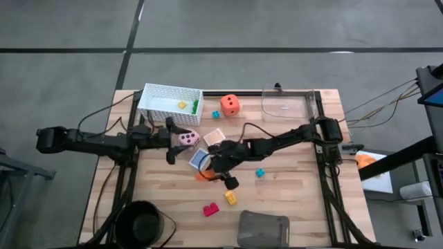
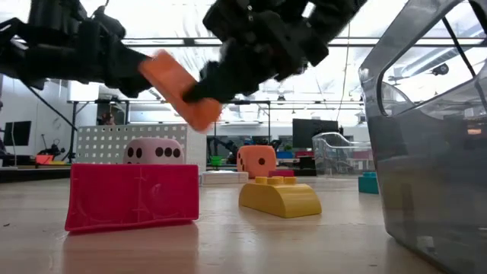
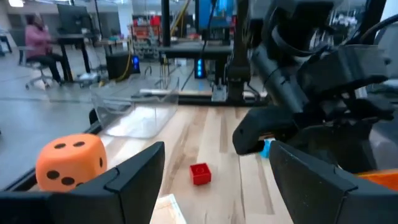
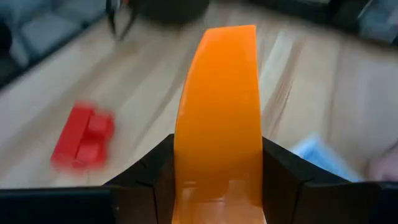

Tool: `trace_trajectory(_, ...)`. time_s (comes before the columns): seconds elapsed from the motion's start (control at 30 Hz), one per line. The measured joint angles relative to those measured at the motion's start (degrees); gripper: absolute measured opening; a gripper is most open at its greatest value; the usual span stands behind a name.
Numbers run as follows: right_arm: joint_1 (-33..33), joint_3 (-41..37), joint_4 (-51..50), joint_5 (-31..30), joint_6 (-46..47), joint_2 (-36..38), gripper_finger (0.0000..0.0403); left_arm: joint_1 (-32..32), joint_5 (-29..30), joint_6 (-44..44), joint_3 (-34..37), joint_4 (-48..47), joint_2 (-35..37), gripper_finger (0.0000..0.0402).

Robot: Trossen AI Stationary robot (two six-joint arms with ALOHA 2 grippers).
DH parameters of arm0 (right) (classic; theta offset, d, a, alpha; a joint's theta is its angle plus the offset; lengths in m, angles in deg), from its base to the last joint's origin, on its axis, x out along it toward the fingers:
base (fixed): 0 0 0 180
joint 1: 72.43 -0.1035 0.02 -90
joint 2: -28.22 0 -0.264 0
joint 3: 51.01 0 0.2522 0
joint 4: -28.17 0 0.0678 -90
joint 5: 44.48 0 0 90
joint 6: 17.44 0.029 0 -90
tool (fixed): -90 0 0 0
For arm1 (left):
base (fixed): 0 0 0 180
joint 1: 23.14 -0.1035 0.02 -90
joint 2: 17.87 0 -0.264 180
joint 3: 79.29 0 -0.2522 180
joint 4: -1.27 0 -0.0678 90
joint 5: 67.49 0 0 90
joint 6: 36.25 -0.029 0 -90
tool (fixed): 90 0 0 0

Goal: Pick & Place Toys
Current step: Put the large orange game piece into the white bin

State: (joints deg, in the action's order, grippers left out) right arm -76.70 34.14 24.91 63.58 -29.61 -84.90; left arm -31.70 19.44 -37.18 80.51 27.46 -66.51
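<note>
Beside the blue card (image 1: 199,158), right pincer (image 4: 217,180) pinches orange brick (image 4: 217,112), lifted clear for carrying; left pincer (image 1: 173,142) spread near the pink die (image 1: 186,137), waiting.

2 dark jointed arms, black cables, blocky, seemingly matte fingers (image 3: 134,177)

One camera hangs overhead and looks straight down, taking in the whole wooden table (image 1: 291,187) and some grey floor around it. Another sits at table-top height, looking level across the boards into the room, very close to the red brick (image 2: 133,194) and the yellow brick (image 2: 280,195); the overhead camera sees that pair near the table's front edge. Each wrist camera looks out past its own dark fingers: the left one faces the orange die (image 3: 69,160) and the room behind, the right one looks down at the boards from close up.
</note>
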Motion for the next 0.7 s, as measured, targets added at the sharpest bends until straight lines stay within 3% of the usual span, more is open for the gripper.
trace_trajectory(0.2,1.9,-5.1,14.4,-3.0,2.8,0.0,0.0163,0.0,-1.0,2.0,1.2,0.3,2.6,0.0288)
trace_trajectory(0.7,9.0,-5.6,24.4,-6.2,6.4,-0.1,0.0163,0.4,-4.5,1.1,0.9,4.3,1.3,0.0288)
